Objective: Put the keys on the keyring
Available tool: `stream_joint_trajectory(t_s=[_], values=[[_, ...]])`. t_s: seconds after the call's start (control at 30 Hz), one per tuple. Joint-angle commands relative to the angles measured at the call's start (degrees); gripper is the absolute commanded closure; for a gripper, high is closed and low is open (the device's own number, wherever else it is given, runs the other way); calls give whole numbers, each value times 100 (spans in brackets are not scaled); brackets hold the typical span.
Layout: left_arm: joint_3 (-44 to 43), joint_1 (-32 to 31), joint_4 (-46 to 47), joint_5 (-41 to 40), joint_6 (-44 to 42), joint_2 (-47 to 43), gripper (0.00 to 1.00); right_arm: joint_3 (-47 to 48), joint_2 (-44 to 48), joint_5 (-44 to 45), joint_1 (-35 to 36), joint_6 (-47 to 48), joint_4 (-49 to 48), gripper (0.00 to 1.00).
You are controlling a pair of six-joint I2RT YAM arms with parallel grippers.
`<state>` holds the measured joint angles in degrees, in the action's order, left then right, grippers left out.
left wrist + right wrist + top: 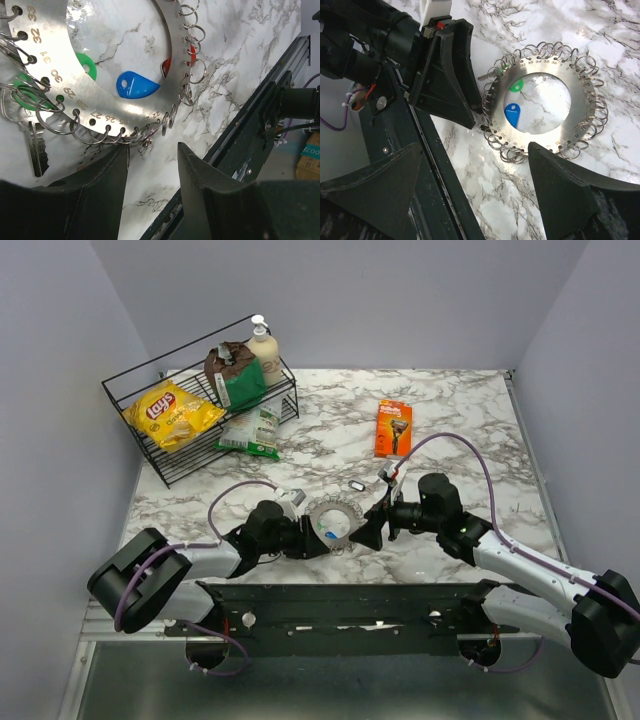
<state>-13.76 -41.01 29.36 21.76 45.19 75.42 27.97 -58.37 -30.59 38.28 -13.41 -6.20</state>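
Observation:
The keyring (107,107) is a flat silver numbered disc with a big hole and several small split rings round its rim; it lies on the marble (335,512). A blue key head (135,85) shows in the hole (512,114). A green head (87,65) and part of a red one (166,65) peek from under the disc. Another green-headed key (26,94) lies at the rim among the split rings. My left gripper (152,147) is closing at the disc's near-left edge, with split rings between its fingertips. My right gripper (474,147) is wide open on the disc's right side (368,530).
A black wire basket (130,390) at the back left holds a yellow chips bag (170,412), a brown bag and a soap bottle. A green packet (250,432) lies beside it, with an orange razor pack (393,427) behind the ring. The black mounting rail (340,605) runs close along the near edge.

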Motion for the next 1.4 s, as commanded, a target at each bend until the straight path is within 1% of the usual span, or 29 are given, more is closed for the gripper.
stream_joint_trajectory(t_s=[0.0,0.27,0.33,0.37,0.4,0.43,0.6,0.67,0.77,0.8,0.87,0.9,1.0,1.1,1.23,1.3,1.37], values=[[22,-100,403,144,-98,192,48,130,71,27,13,110,57,5],[23,-135,614,30,-115,351,52,139,54,35,12,119,84,5],[-13,-152,588,-14,-159,430,55,139,54,35,13,111,92,5],[-48,-152,588,-14,-186,456,58,139,45,35,21,102,84,5],[-65,-161,588,-22,-229,517,63,148,45,35,13,110,92,5],[-74,-179,614,-23,-247,544,65,148,36,35,13,110,92,5],[-109,-240,685,-101,-335,650,74,148,36,35,13,110,101,5],[-118,-249,685,-189,-379,632,75,156,27,27,13,102,101,5],[-136,-258,667,-286,-432,571,84,148,27,9,13,102,101,5],[-153,-258,632,-295,-458,553,89,148,27,9,13,102,92,5],[-188,-267,492,-347,-537,518,95,148,27,18,4,102,101,5],[-215,-267,430,-365,-564,457,100,148,19,27,12,102,101,5],[-320,-267,88,-453,-739,281,100,156,36,18,13,110,110,5],[-539,-267,-500,-514,-1010,79,100,157,36,9,13,110,119,5],[-996,-267,-1702,-498,-1398,-106,100,165,45,0,13,119,145,5],[-1311,-267,-2126,-488,-1539,-124,100,165,45,-17,13,119,145,5],[-1576,-267,-2802,-383,-1828,-63,100,157,45,-35,13,119,145,5]])
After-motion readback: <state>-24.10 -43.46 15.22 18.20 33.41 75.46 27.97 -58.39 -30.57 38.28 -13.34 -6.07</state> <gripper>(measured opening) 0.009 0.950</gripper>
